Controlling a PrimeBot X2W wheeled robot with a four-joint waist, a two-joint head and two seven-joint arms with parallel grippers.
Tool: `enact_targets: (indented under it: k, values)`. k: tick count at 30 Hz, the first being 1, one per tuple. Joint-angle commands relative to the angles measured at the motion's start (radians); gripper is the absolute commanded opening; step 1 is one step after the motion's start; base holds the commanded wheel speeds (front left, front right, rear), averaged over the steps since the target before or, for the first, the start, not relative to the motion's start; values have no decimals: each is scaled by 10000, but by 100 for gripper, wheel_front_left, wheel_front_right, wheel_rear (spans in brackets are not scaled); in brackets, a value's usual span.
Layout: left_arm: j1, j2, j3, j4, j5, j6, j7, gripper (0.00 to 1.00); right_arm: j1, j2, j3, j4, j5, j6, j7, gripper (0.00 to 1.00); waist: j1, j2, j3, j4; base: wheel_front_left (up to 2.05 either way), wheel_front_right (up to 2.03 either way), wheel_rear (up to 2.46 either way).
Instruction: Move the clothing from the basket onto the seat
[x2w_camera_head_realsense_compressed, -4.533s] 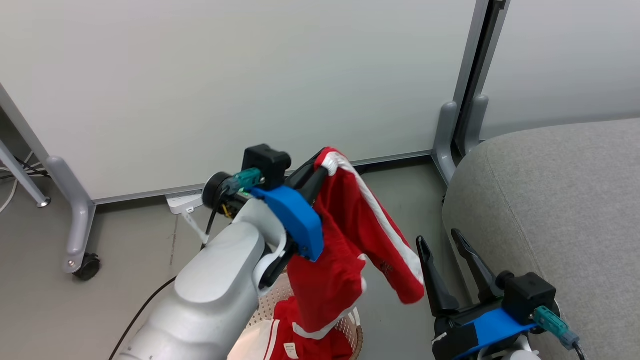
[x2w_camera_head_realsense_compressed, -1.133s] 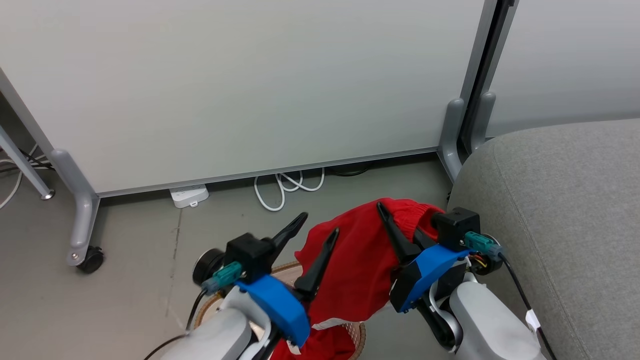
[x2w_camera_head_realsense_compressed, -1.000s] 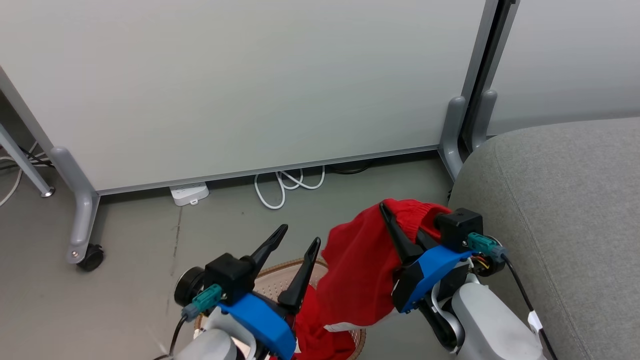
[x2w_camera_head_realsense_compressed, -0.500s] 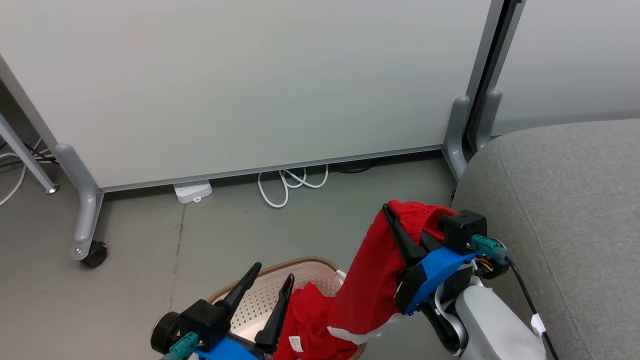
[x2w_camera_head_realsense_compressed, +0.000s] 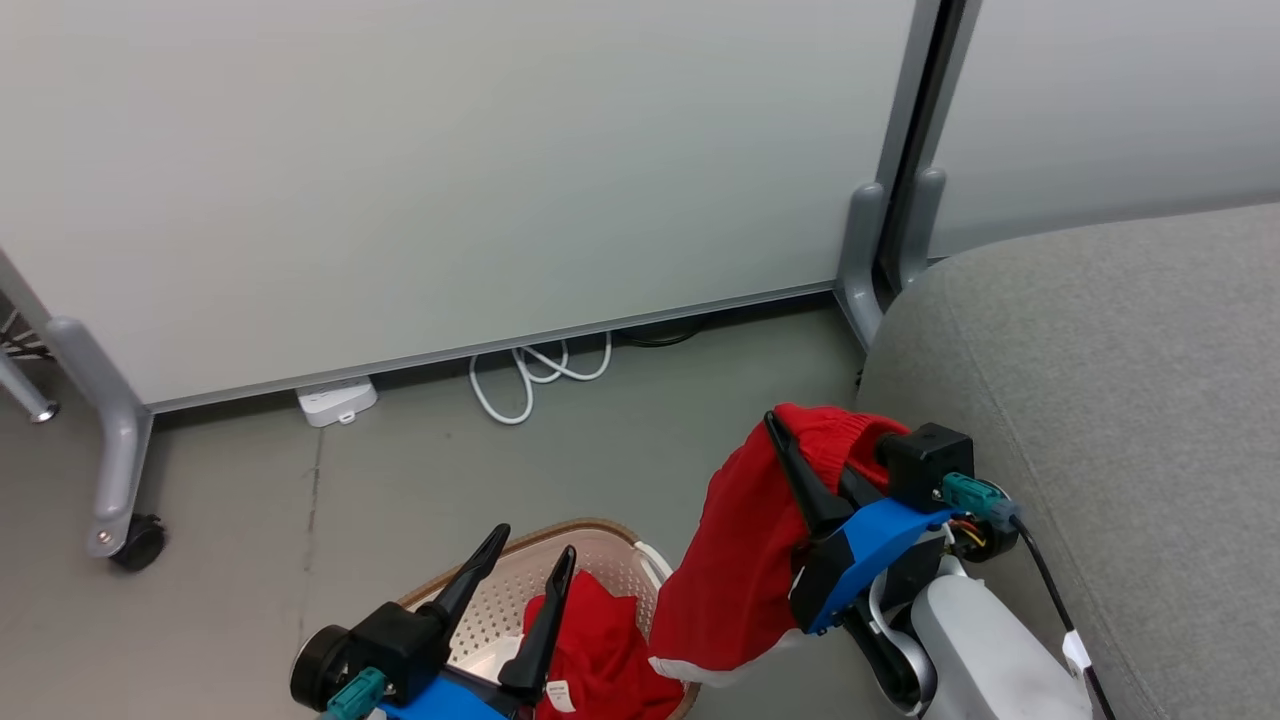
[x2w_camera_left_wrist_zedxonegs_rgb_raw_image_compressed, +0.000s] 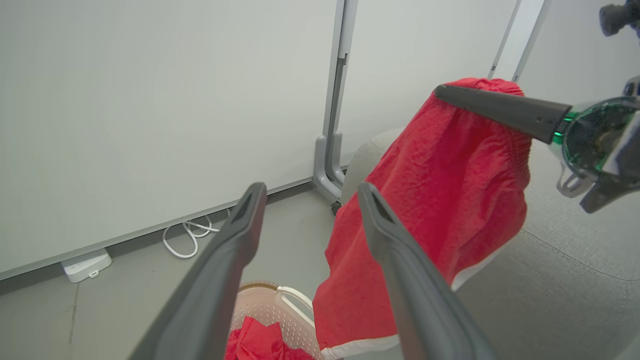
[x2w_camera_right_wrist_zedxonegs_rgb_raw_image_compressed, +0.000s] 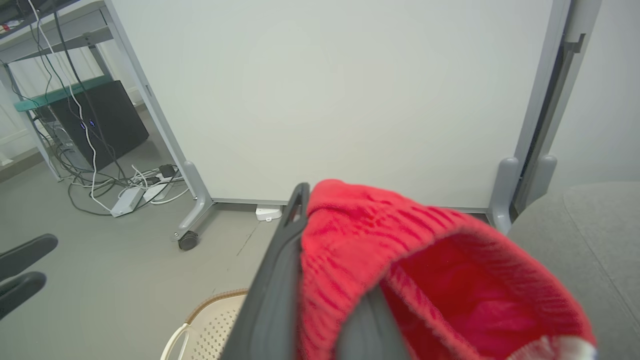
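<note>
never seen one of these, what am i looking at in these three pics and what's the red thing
This is a wheeled robot with two arms, each ending in a gripper with two long dark fingers. One picture comes from a camera on its head, looking down. The other two come from cameras on its wrists, each looking along that arm's own fingers.

The right gripper is shut on a pair of red shorts with white trim, which hang from it in the air beside a large grey seat. The left gripper is open and holds nothing. It sits above a cream basket on the floor, where another red garment lies.

The job is to move the clothes from the basket onto the seat.
</note>
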Motion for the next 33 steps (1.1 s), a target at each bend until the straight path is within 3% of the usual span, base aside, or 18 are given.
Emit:
enact_targets:
  k: [1,24,33]
  values:
    - [77,-23,71,-14,75,-36,-33,100,9,-19,-7,-39,59,-7,-28,0,0,0,34,-284,0,0,0]
    - [125,-456,612,-200,657,-321,-34,100,5,-16,23,-18,88,-7,-62,0,0,0,287,-4280,0,0,0]
    - [-142,-556,322,-40,689,-355,-34,100,320,-5,-669,-79,-163,-5,-195,0,0,0,477,-4715,0,0,0]
